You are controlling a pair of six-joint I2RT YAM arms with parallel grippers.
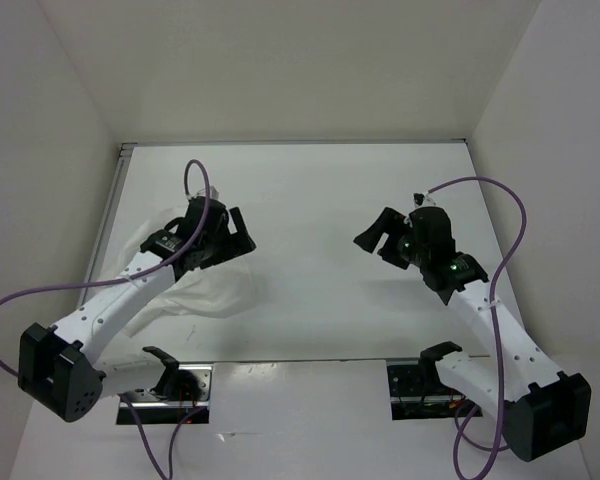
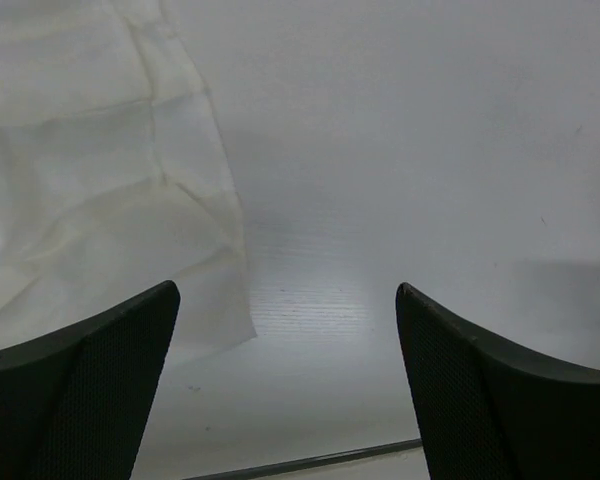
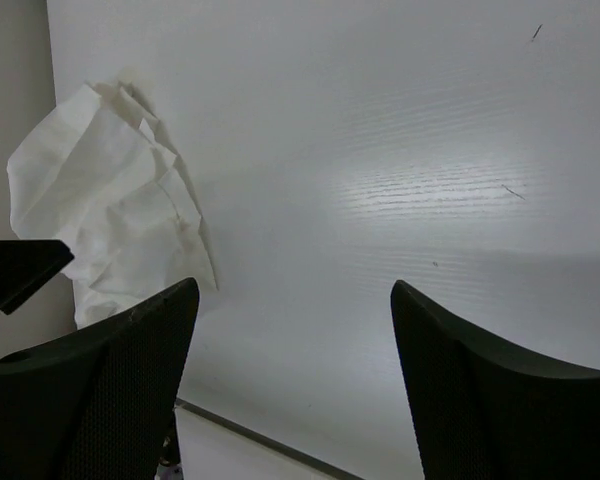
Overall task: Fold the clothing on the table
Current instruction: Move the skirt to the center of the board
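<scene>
The clothing (image 1: 216,291) is a wrinkled white garment bunched on the left part of the table (image 1: 320,190), partly under my left arm. My left gripper (image 1: 241,232) hovers over its right edge, open and empty. In the left wrist view the clothing (image 2: 90,190) fills the left side; its corner lies just ahead of the left finger, and the left gripper (image 2: 286,290) shows bare table between its fingers. My right gripper (image 1: 372,236) is open and empty over the table's right half, well apart from the garment. The right wrist view has the clothing (image 3: 110,210) at far left, beyond the right gripper (image 3: 294,285).
White upright walls (image 1: 70,150) close in the table on the left, back and right. A dark seam (image 1: 300,361) runs along the table's near edge, with both arm bases just on the near side of it. Purple cables (image 1: 520,215) loop off each arm.
</scene>
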